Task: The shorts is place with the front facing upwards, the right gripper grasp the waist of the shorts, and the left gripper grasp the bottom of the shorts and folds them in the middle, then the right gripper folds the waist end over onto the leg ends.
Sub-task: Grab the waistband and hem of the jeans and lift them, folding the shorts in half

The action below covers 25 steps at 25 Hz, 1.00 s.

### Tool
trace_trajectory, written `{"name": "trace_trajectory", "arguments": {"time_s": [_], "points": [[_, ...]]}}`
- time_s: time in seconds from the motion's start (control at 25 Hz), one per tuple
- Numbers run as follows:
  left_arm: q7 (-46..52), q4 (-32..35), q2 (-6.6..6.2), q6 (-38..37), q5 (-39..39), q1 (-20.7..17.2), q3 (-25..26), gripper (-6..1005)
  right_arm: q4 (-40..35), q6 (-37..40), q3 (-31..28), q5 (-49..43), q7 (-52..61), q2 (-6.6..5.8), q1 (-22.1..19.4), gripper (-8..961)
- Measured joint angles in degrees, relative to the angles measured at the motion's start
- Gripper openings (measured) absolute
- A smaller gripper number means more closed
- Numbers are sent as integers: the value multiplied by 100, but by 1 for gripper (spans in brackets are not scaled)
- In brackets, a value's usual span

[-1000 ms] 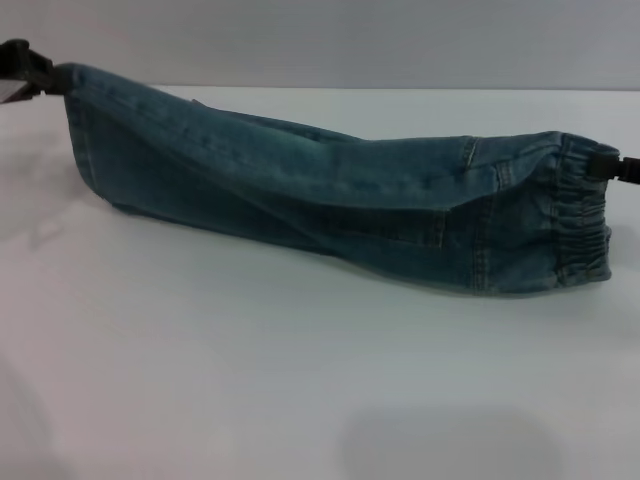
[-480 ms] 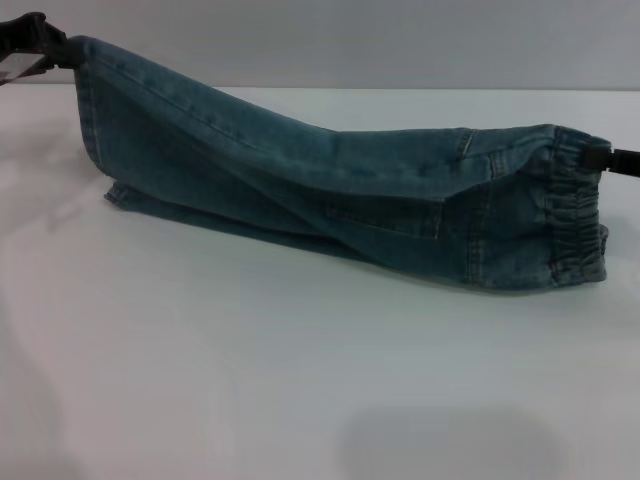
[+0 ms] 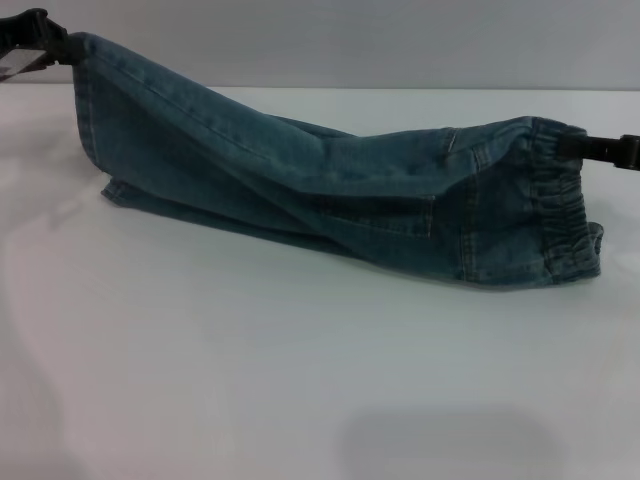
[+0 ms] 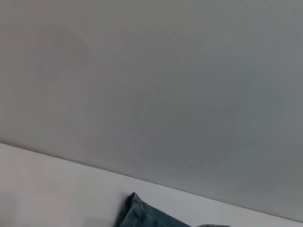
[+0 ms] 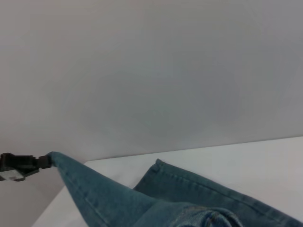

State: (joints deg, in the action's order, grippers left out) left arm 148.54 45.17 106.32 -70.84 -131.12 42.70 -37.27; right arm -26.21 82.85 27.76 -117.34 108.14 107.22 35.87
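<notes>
The blue denim shorts (image 3: 300,180) hang stretched between both grippers, doubled lengthwise, with the lower fold resting on the white table (image 3: 300,380). At the far left my left gripper (image 3: 62,47) is shut on the bottom of the shorts (image 3: 88,100), holding that hem corner high. My right gripper (image 3: 585,148) is at the right edge, shut on the top of the ruffled waist end (image 3: 562,210). The right wrist view shows the shorts (image 5: 156,198) running away to the left gripper (image 5: 45,161). Only a denim corner (image 4: 142,215) appears in the left wrist view.
A plain grey wall (image 3: 350,40) rises behind the table's far edge. A faint shadow patch (image 3: 450,445) lies on the table near the front.
The left gripper has shifted the hem end a little. The right gripper has drawn the waist end a bit to the left.
</notes>
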Motion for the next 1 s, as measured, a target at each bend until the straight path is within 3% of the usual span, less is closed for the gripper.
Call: {"name": "trace_trajectory", "arguments": {"time_s": [0.24, 0.68, 1.0], "points": [[0, -53, -7, 8, 0, -4, 1, 135, 25, -456, 103, -26, 212, -4, 41, 17], [1, -53, -7, 12, -1, -5, 1, 137, 0, -1007, 133, -9, 294, 27, 17, 474], [12, -52, 1, 33, -1, 6, 1, 138, -16, -1296, 206, -26, 295, 69, 49, 558]]}}
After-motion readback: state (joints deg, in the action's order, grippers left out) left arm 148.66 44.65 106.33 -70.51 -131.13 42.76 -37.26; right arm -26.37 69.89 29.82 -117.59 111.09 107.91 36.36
